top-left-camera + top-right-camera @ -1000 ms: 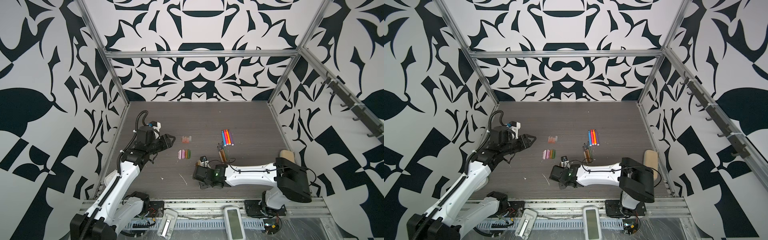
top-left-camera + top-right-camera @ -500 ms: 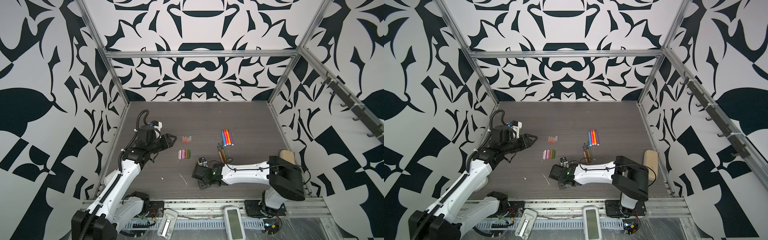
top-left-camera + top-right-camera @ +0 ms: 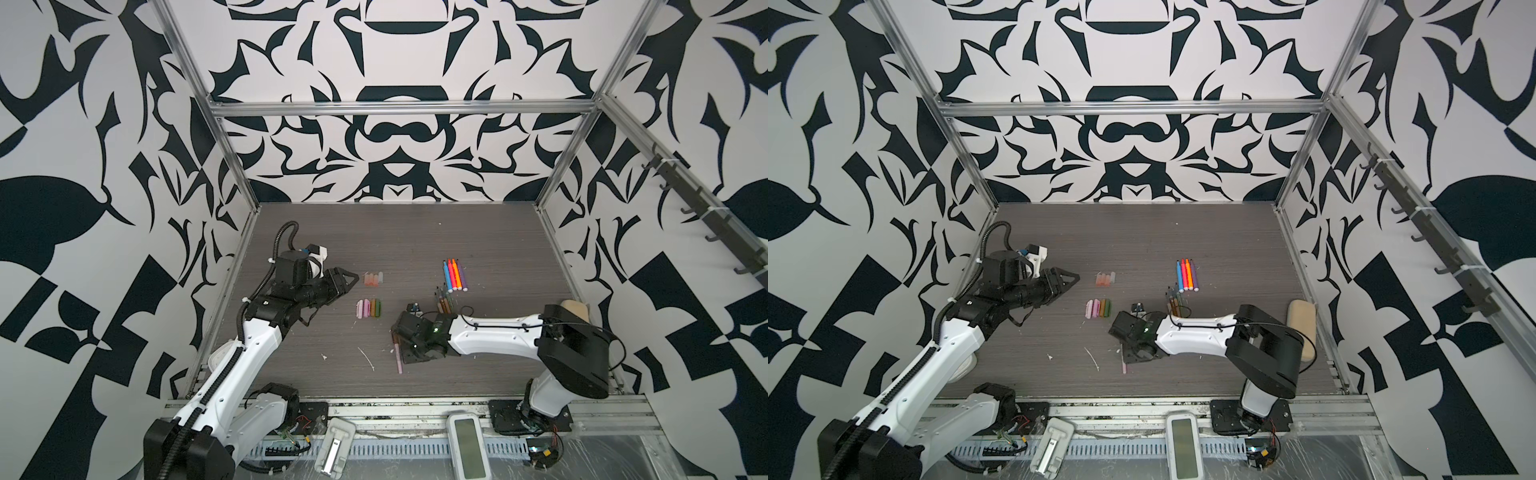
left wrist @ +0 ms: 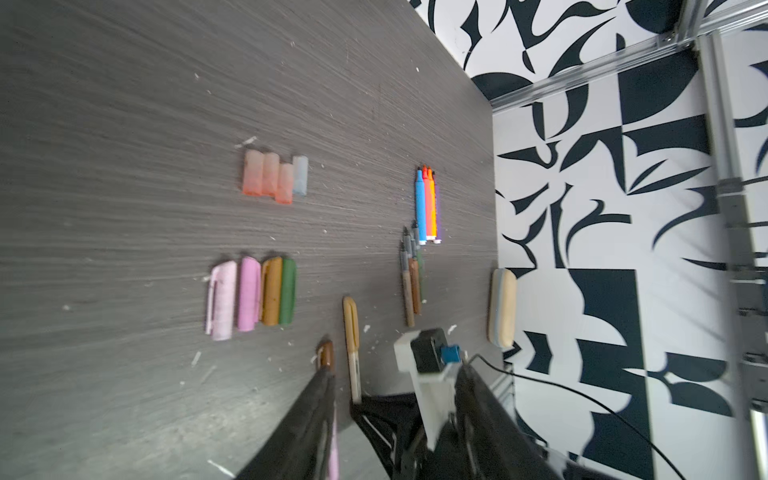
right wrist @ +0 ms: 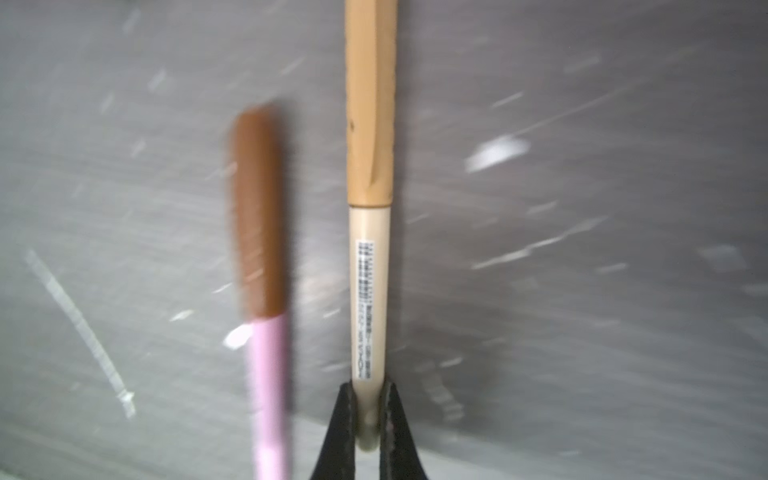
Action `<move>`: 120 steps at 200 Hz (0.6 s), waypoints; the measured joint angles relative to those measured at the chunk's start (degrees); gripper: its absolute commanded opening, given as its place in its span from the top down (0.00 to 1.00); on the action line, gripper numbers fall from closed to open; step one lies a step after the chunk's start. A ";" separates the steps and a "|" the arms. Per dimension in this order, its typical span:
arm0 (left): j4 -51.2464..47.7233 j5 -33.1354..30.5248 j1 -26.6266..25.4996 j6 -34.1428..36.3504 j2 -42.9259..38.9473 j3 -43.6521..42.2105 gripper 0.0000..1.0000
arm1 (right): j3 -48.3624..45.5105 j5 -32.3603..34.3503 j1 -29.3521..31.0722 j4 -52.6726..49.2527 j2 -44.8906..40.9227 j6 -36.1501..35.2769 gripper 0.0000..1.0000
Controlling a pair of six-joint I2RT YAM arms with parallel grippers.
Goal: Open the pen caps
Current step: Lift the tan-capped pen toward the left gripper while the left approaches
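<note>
While clamping the right pincer [image 5: 369, 388] shut on the pale tail of the tan pen [image 5: 369, 291], holds that pen low at the near middle of the table [image 3: 415, 232], with no telling whether resting on the surface or just clear of it. Has the tan cap [image 5: 370, 104] seated on the other end, well away from the black fingertips [image 5: 338, 424] and in line with them: long axis running near to far, tail near, cap far. Shows, just left of it and roughly parallel, the pink pen [image 5: 269, 374] wearing a brown cap [image 5: 257, 216], lying loose on the table.

Has the left pincer [image 3: 352, 279] open and empty, hovering to the far left, well apart from both capped pens. Faces right across two rows of loose caps, the clear caps [image 4: 274, 178] on the far side and the coloured caps [image 4: 253, 295] on the near, between it and the tan pen. Puts the cap end, not the tail, on the side toward that free pincer, so makes the left arm the nearer one for the cap.

Turns, then, on one thing: reaching the left pincer right and nearward, past the coloured caps, closing it across the tan cap at right angles to the axis, then parting the two along that axis. Risks slipping on so thin a hold at the tail.

Leaves the bright pens [image 4: 426, 203] and the slim uncapped pens [image 4: 411, 282] lying at the far right, already bare.
</note>
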 measured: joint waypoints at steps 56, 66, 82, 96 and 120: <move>2.97 1.29 -7.41 -8.55 0.17 -2.97 0.40 | -0.24 -9.60 -12.66 -1.36 -16.68 -11.30 1.00; 3.82 1.31 -7.76 -8.92 0.85 -2.97 0.40 | 1.09 -13.14 -13.20 -0.94 -17.16 -12.81 1.00; 4.87 1.33 -7.76 -8.94 3.32 -2.51 0.40 | 3.37 -18.53 -13.22 0.57 -16.44 -14.05 1.00; 5.75 1.90 -7.76 -8.44 7.15 -1.27 0.40 | 5.05 -22.34 -13.18 2.05 -15.28 -14.19 1.00; 5.86 3.67 -7.76 -6.19 14.80 2.86 0.40 | 7.54 -26.69 -13.05 4.26 -12.35 -13.35 1.00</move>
